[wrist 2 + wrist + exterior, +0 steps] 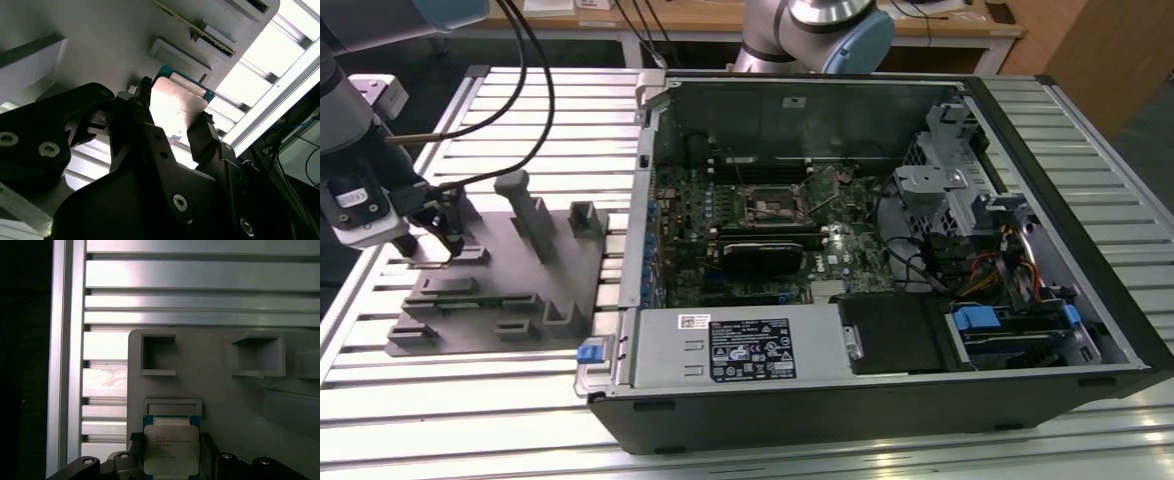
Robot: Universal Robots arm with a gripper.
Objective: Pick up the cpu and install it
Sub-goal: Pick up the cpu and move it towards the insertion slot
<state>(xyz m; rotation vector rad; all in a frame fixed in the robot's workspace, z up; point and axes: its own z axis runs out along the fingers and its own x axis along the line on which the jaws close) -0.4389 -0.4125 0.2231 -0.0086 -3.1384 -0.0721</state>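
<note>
The cpu [167, 447] is a flat silver square on a green board. It is held above the edge of the grey fixture tray [225, 400], near a shallow raised ledge. My gripper [169, 454] straddles it, and its black fingers [202, 135] press against two opposite edges of the cpu [175, 102]. In the exterior view my gripper [430, 250] is down at the far-left end of the fixture tray [507, 300], well away from the open computer case [854, 250]. The motherboard's empty cpu socket [771, 205] lies inside the case.
The fixture tray carries upright grey posts [527, 210] and several pockets. A black block [761, 258] sits on the motherboard just below the socket. Cables [520, 90] hang from my arm. A second arm's base [821, 30] stands behind the case. The table [480, 400] is slatted aluminium.
</note>
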